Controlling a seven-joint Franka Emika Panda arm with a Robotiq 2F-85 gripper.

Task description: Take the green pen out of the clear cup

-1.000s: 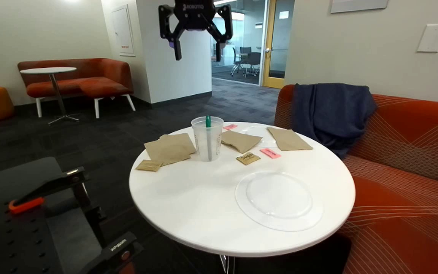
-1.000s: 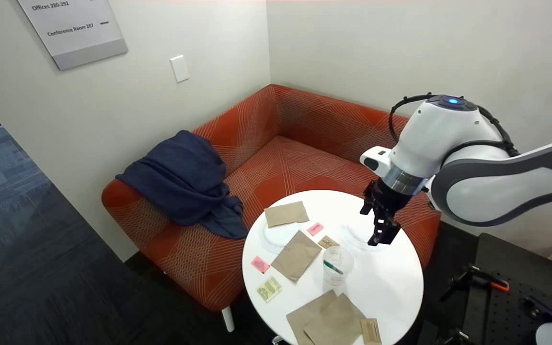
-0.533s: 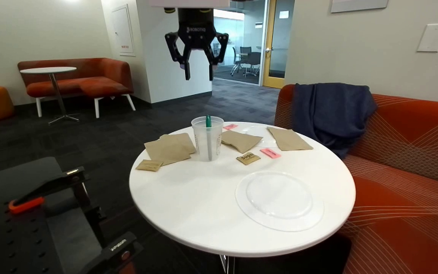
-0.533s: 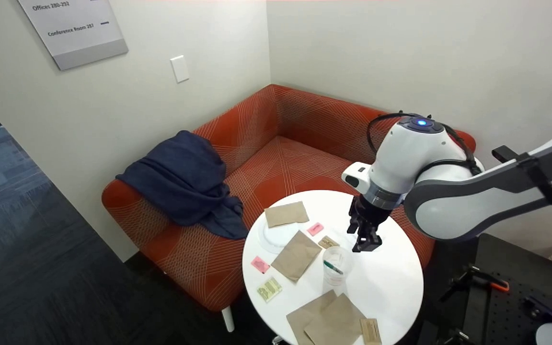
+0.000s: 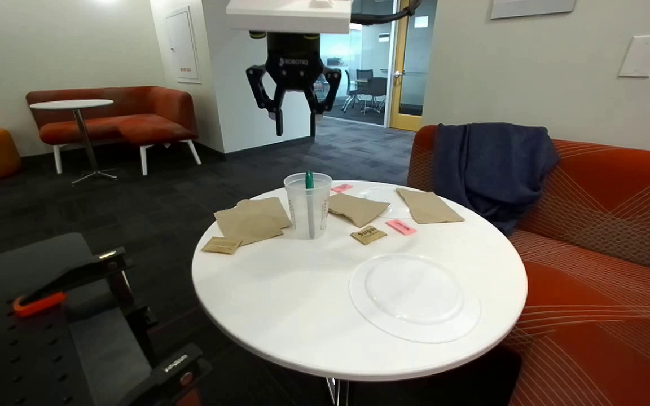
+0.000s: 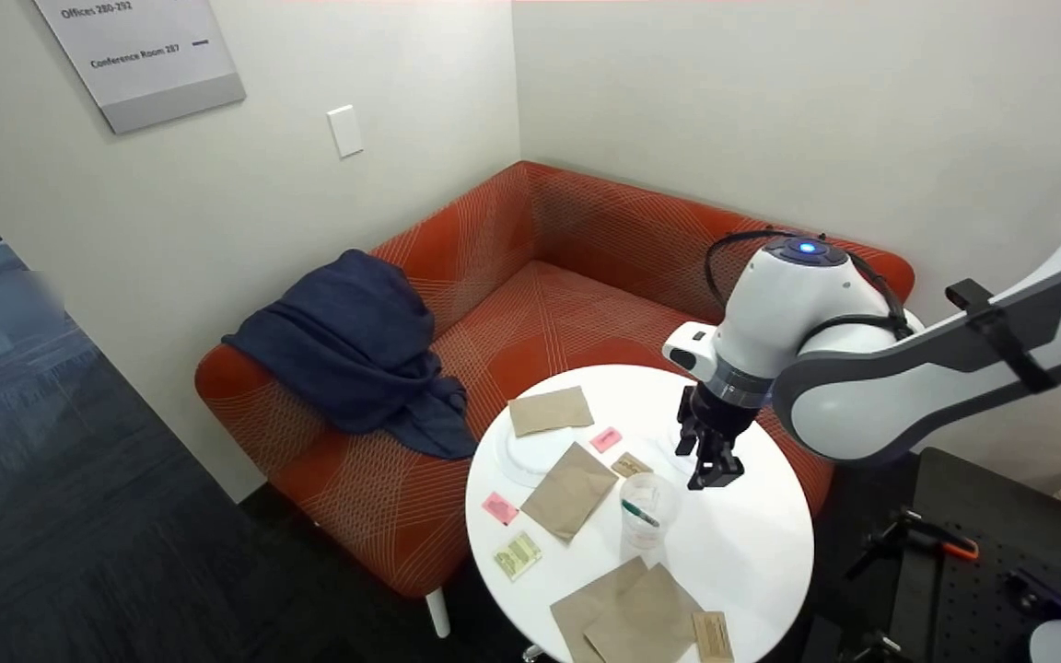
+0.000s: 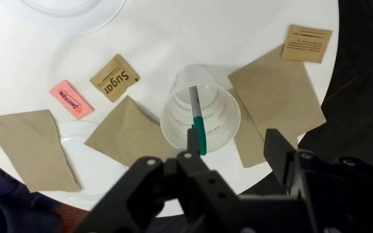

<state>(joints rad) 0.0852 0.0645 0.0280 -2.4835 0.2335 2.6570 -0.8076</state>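
The green pen (image 7: 198, 122), grey along its barrel with a green cap, leans inside the clear cup (image 7: 228, 121), cap end up at the rim. That cup (image 5: 298, 208) stands upright on the white round table, and the pen's cap (image 5: 309, 180) pokes up at its rim. My gripper (image 5: 296, 132) hangs in the air above cup height, pointing down, its jaws part-way apart with nothing between them. From the wrist view, the gripper (image 7: 234, 139) has its left finger overlapping the pen's cap and its right finger out over the napkins. An exterior view places the gripper (image 6: 698, 465) beside the cup.
Brown napkins (image 7: 277, 94) lie flat close to the cup on both sides. A sugar packet (image 7: 115, 77) and pink packets (image 7: 71, 99) are scattered around. A large clear plate (image 5: 415, 290) rests on the table (image 5: 280, 304). A red sofa (image 6: 567, 313) borders the table.
My gripper has come down, and its fingers have drawn closer together, mostly in the first half second. The cup and pen stay where they were.
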